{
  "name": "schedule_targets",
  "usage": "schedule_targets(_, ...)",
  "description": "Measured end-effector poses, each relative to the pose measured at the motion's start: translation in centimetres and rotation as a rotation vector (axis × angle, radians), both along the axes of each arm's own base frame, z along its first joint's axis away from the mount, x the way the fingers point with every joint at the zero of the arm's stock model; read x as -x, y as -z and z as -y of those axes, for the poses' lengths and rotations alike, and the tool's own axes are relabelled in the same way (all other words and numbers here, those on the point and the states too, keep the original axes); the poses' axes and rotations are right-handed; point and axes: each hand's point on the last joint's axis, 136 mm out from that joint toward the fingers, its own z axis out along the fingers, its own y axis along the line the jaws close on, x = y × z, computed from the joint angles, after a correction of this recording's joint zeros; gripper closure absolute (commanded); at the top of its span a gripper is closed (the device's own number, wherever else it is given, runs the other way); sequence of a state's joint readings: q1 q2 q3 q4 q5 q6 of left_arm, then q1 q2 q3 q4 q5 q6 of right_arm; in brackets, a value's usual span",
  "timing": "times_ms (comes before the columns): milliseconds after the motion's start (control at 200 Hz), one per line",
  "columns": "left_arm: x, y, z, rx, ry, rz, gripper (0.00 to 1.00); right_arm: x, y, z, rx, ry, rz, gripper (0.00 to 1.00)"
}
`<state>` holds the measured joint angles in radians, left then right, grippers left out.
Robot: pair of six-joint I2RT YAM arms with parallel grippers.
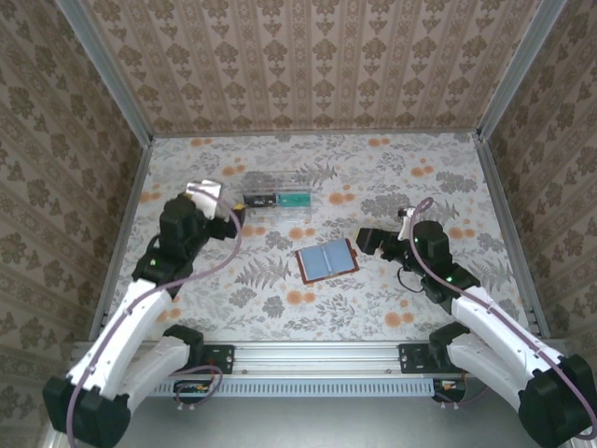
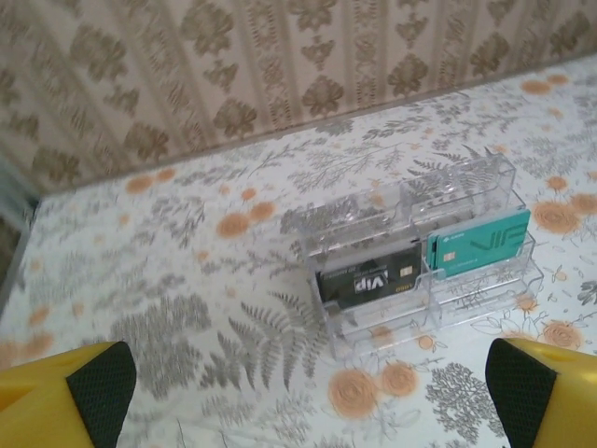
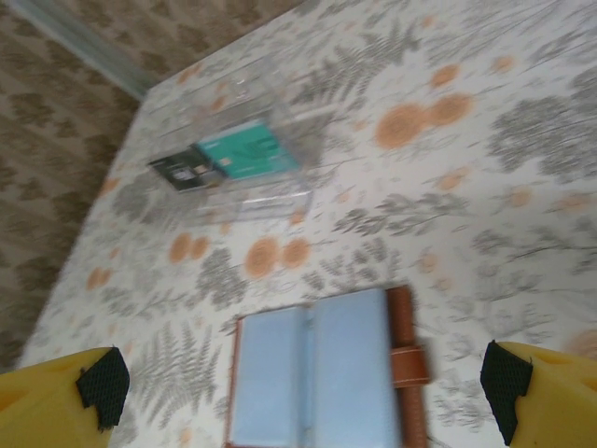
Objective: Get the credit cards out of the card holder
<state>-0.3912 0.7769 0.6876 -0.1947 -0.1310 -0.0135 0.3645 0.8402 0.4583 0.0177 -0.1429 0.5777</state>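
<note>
Checking left gripper (image 2: 308, 397) through its wrist camera: jaws spread wide, black pads (image 2: 101, 385) out at the bottom corners of the view, nothing between them, nothing touched. It hangs near the clear tray (image 2: 373, 217), above the floral table (image 2: 187, 280)

Two cards stand side by side in the tray: dark credit card (image 2: 368, 277) on the left of that view, teal credit card (image 2: 478, 241) on the right. Teal one reads "VIP" in pale letters. Dark one also reads "VIP", right way up from my angle, with a gold chip beside it. Smaller print on both is too fine for me to read

Right gripper (image 3: 303, 383) equally wide and empty, just beside the card holder (image 1: 326, 259). It does not touch it. Holder lies open flat mid-table, blue-grey lining up, brown strap along one edge, apart from the tray
</note>
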Motion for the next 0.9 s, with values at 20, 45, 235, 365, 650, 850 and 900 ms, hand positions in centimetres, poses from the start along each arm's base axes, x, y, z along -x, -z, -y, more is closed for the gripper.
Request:
schedule_targets(20, 0.4, 0.5, -0.4, 0.016, -0.019, -0.004, 0.0, -0.2, -0.2, 0.4, 0.018, 0.021, 0.004, 0.0)
schedule_targets(45, 0.8, 0.9, -1.0, 0.037, -0.049, -0.001, 0.0, -0.5, -0.4, 0.9, 0.042, 0.047, 0.01, 0.0)
schedule_targets(235, 2.3, 4.4, -5.3, 0.033, -0.266, -0.001, 0.0, -2.0, -1.3, 5.0, 0.262, 0.216, 0.108, 0.0)
schedule_targets(365, 0.8, 5.8, -9.0, 0.0, -0.437, -0.029, 0.0, -2.7, -0.9, 7.4, 0.402, 0.309, 0.182, 0.0)
schedule_targets(650, -4.0, 13.3, -14.2, -0.047, -0.587, -0.208, 0.0, -6.5, 4.0, 12.8, 0.691, 0.448, 0.101, 0.0)
schedule_targets(850, -7.3, 15.9, -13.1, -0.06, -0.507, -0.16, 0.0, -8.9, 6.6, 15.2, 0.714, 0.462, 0.084, 0.0)
schedule_targets(900, -7.9, 16.3, -12.8, -0.055, -0.488, -0.136, 0.0, -9.4, 6.7, 15.8, 0.69, 0.472, 0.107, 0.0)
